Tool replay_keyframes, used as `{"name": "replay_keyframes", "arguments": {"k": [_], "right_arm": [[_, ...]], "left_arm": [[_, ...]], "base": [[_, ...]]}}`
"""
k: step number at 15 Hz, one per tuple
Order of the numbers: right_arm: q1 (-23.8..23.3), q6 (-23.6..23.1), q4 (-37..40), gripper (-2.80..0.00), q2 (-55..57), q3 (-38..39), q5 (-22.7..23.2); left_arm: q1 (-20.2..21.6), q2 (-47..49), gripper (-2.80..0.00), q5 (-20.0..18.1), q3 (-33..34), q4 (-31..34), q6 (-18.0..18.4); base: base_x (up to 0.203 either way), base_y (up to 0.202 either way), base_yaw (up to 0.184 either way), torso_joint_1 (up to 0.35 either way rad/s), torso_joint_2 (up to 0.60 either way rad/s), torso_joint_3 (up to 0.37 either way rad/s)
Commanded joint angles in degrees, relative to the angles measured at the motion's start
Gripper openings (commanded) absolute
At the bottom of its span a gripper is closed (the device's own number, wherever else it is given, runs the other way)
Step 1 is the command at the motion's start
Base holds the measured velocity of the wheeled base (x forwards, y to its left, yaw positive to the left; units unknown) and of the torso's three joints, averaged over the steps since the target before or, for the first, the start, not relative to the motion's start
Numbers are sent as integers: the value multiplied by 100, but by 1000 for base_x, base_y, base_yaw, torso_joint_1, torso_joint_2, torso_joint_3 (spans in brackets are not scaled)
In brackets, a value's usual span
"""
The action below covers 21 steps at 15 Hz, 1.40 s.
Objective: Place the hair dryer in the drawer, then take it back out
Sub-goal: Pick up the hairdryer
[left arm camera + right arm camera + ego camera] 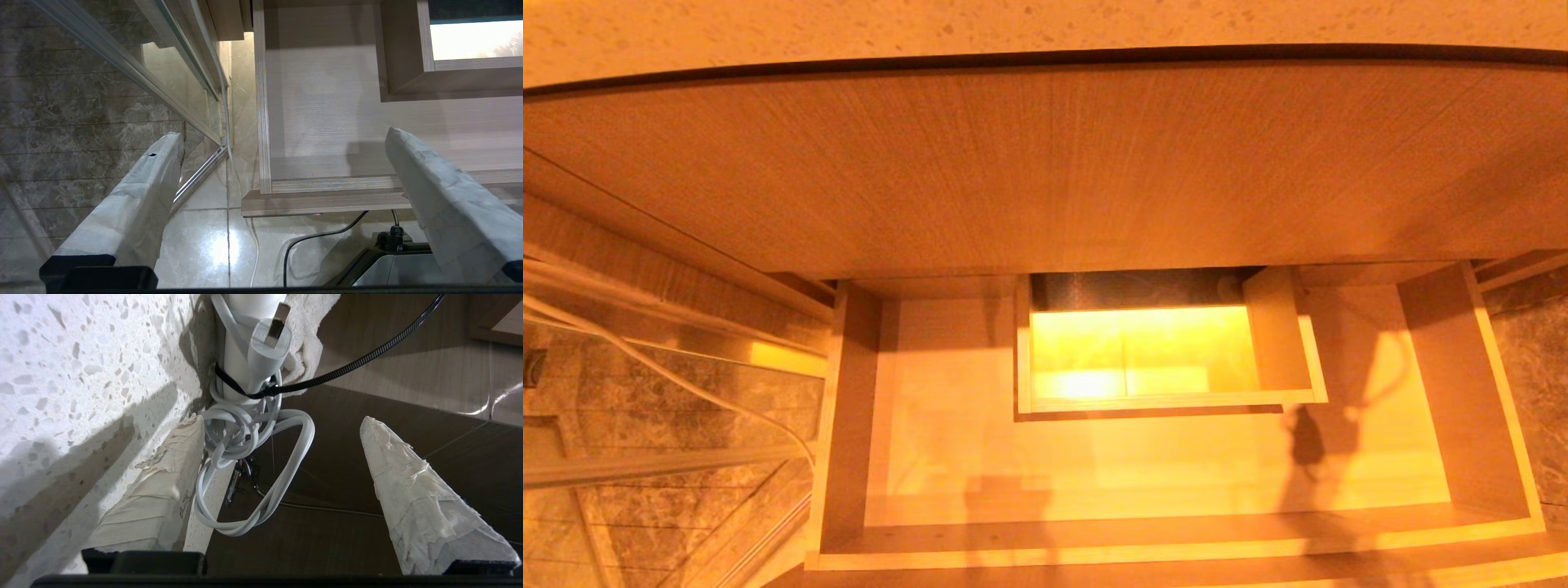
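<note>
The drawer [1176, 545] is pulled out and wide open; its pale floor is bare, with a boxed notch [1168, 351] at mid-back. Neither gripper shows in the head view. In the right wrist view the hair dryer [239, 347] shows only as a white cylinder with its plug [269, 343] strapped on and its coiled white cord [261, 465] hanging off the speckled counter's edge. Its grille end is hidden. My right gripper [282, 421] is open, with the cord loop between its fingers. My left gripper [284, 139] is open and holds nothing, above the drawer's [327, 122] front left corner.
A large wood-grain panel [1045, 171] hangs above the drawer, under the speckled counter [81, 375]. A white towel [308, 330] lies beside the dryer, and a black tie [351, 363] runs off it. A glass door [645, 392] and a white cable [686, 384] stand at left.
</note>
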Motion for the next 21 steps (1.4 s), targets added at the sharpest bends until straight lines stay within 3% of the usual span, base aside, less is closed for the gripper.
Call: {"name": "replay_keyframes", "arguments": {"k": [1, 7, 10, 17, 21], "right_arm": [[0, -35, 9, 0, 102, -8, -57], [0, 19, -57, 0, 368, -129, -84], [3, 25, -595, 0, 458, -80, -77], [0, 31, -927, 0, 782, -202, -81], [8, 79, -660, 0, 422, -90, -65]], "left_arm": [[0, 0, 0, 0, 0, 0, 0], [0, 0, 0, 0, 0, 0, 0], [0, 0, 0, 0, 0, 0, 0], [0, 0, 0, 0, 0, 0, 0], [0, 0, 0, 0, 0, 0, 0]], "base": [[0, 0, 0, 0, 0, 0], [0, 0, 0, 0, 0, 0], [0, 0, 0, 0, 0, 0], [0, 0, 0, 0, 0, 0], [0, 0, 0, 0, 0, 0]]}}
